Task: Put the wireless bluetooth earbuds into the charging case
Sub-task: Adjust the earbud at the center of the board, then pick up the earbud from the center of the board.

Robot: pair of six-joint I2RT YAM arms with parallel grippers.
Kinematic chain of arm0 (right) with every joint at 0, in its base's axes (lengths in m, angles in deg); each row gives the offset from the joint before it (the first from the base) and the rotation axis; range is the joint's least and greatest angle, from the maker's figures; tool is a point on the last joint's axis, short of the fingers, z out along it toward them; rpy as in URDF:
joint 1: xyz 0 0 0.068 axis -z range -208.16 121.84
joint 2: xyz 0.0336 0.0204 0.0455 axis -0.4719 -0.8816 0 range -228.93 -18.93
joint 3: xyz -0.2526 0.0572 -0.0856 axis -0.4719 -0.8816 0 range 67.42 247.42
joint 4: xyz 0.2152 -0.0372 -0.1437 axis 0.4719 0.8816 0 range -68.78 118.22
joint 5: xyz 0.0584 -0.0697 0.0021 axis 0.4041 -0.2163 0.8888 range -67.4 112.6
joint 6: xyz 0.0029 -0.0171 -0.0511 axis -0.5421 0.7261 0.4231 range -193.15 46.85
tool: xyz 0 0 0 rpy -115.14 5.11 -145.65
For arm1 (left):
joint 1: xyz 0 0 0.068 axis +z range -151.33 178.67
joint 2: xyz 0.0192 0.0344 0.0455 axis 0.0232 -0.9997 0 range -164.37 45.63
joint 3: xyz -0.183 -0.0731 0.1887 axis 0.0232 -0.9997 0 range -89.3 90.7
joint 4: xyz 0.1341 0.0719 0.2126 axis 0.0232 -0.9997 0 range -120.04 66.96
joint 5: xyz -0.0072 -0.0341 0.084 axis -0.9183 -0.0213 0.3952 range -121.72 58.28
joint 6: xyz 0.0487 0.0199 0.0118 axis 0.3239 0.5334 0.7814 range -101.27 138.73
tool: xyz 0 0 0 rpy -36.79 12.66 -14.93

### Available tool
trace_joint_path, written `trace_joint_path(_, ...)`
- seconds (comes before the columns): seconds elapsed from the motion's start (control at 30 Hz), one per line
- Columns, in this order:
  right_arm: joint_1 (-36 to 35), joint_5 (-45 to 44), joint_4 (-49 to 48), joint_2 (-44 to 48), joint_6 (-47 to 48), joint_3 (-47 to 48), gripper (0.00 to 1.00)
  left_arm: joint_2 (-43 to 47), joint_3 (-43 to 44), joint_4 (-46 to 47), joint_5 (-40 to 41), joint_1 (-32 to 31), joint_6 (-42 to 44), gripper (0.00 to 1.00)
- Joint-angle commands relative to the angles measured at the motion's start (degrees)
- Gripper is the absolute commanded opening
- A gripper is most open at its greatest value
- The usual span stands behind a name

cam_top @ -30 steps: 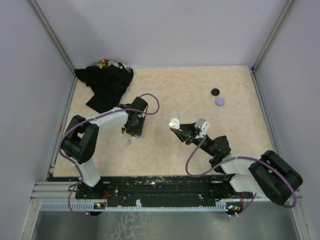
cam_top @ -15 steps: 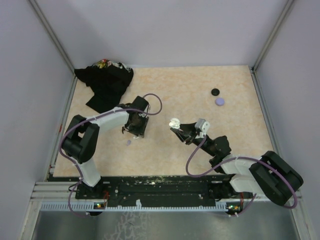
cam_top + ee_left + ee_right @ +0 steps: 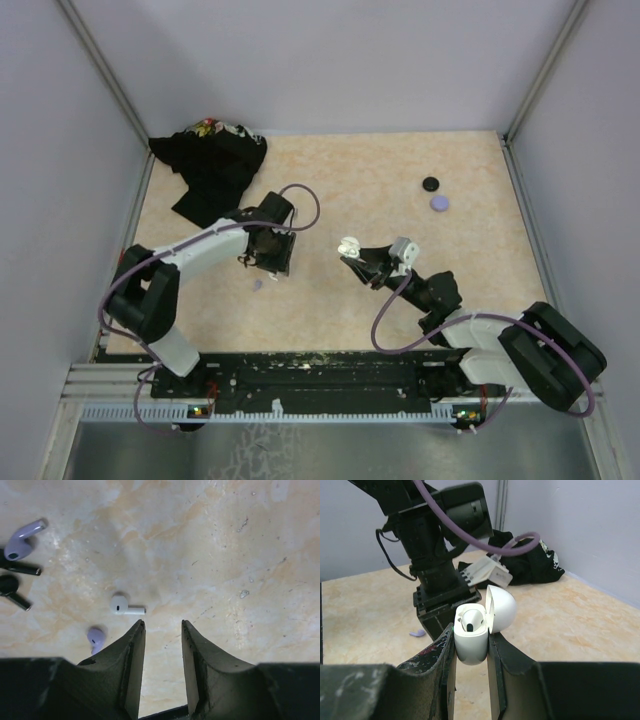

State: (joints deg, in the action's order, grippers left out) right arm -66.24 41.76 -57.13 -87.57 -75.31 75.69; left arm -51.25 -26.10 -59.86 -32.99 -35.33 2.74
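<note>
Where left end effector [image 3: 162,623] overlaps, lavender earbud [image 3: 94,635] partly hidden

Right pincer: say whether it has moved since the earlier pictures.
No. The right pincer, shut on the charging case, keeps its spot relative to the black disc.

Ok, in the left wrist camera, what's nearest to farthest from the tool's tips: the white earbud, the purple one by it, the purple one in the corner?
1. The white earbud, just up-left of the left tool.
2. The lower lavender earbud, further left, low in the picture.
3. The upper lavender earbud, in the top-left corner.
</note>
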Motion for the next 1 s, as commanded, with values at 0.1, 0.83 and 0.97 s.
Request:
trace_joint_path(0.1,-0.15,0.31,-2.61,1.31,-0.39,1.31,0.0,5.19,-1.25,-2.41,6.98,0.23,-6.77,0.42)
trace_joint_path(0.83,-0.15,0.23,-2.34,1.65,-0.3,1.22,0.0,-2.48,-0.96,-0.76,12.17,0.94,-7.37,0.33)
trace_joint_path(0.97,-0.15,0.27,-2.34,1.75,-0.27,1.2,0.0,-3.25,-0.71,-0.5,12.43,1.04,-7.16,0.32)
